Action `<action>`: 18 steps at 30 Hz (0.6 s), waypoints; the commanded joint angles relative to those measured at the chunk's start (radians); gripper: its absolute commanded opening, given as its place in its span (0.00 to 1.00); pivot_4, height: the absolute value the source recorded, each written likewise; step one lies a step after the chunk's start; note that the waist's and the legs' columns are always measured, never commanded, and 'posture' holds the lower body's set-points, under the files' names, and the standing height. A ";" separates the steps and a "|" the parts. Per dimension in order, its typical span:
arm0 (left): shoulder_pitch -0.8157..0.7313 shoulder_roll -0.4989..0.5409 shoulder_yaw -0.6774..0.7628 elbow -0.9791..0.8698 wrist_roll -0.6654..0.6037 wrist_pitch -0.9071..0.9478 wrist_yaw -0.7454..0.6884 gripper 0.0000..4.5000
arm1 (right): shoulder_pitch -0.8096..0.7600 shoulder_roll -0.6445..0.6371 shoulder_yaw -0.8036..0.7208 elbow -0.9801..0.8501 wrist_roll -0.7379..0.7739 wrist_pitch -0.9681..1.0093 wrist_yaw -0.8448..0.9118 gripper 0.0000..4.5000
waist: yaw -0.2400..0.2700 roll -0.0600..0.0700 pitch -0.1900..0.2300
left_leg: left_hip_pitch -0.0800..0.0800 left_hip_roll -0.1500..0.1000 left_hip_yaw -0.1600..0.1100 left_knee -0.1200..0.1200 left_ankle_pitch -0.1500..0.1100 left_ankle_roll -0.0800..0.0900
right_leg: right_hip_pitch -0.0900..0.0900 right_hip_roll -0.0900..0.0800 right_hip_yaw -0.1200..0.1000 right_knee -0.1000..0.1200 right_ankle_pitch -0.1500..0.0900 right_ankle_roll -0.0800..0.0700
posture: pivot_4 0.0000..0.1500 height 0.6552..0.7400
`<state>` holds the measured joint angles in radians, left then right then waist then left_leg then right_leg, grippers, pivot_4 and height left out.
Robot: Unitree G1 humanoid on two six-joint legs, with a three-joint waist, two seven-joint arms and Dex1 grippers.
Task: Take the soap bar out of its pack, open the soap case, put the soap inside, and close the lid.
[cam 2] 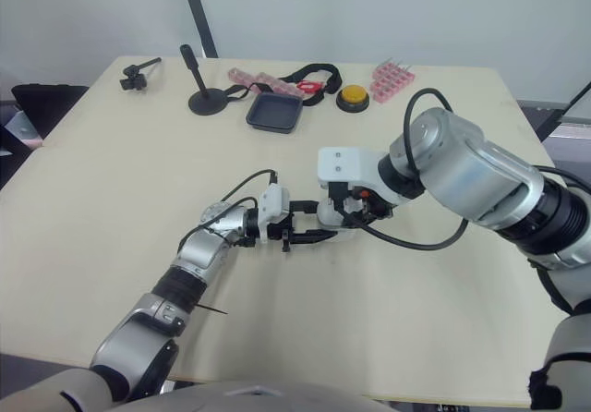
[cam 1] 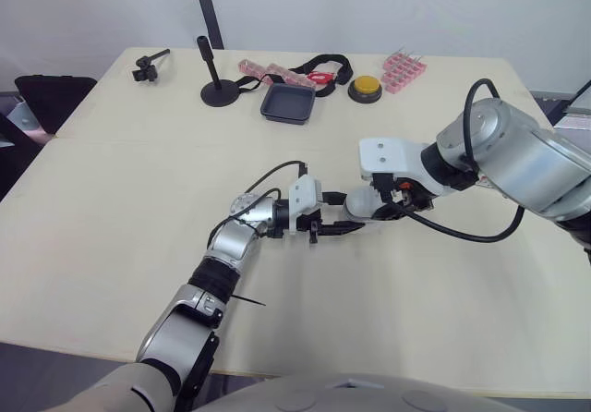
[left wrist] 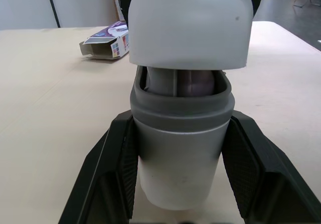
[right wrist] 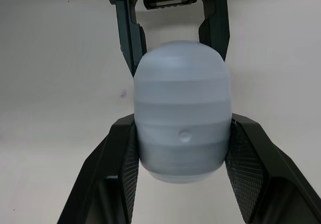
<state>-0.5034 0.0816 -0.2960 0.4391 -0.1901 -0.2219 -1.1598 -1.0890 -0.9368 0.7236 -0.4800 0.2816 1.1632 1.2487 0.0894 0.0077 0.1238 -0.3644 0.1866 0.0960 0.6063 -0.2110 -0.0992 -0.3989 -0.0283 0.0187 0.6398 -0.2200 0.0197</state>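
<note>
In the middle of the bench [cam 1: 138, 209], the left end effector [cam 1: 321, 229] is pinching the case base [left wrist: 178, 169] from both sides, steadying it for capping. The right end effector [right wrist: 183, 124] is gripping the lid [left wrist: 188, 23], which is sitting just over the rim with a gap showing. The soap [left wrist: 193, 82] is lying inside the case. The opened pack [left wrist: 106, 42] is lying on the right, out of the way.

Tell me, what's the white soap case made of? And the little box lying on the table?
The soap case and its lid look like moulded plastic, matte white with a grey rim: smooth, rounded, with hardly any shine. The box looks like thin printed cardboard, with flat folded sides, an open flap and colourful print.
</note>
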 commanded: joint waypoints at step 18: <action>-0.026 -0.010 0.016 -0.032 -0.012 -0.032 0.014 0.42 | 0.003 -0.008 0.030 0.037 -0.085 -0.088 0.034 0.43 | 0.001 0.000 0.000 | 0.000 0.000 0.000 0.001 0.000 0.000 | 0.000 0.000 0.000 0.001 0.000 0.000 | 1.00 1.00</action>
<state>-0.5064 0.0748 -0.2959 0.4466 -0.1824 -0.2272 -1.1508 -1.0923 -0.9278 0.7479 -0.4482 0.2206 1.0852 1.2740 0.0907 0.0077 0.1238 -0.3643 0.1866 0.0960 0.6069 -0.2110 -0.0993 -0.3987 -0.0285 0.0188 0.6406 -0.2200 0.0197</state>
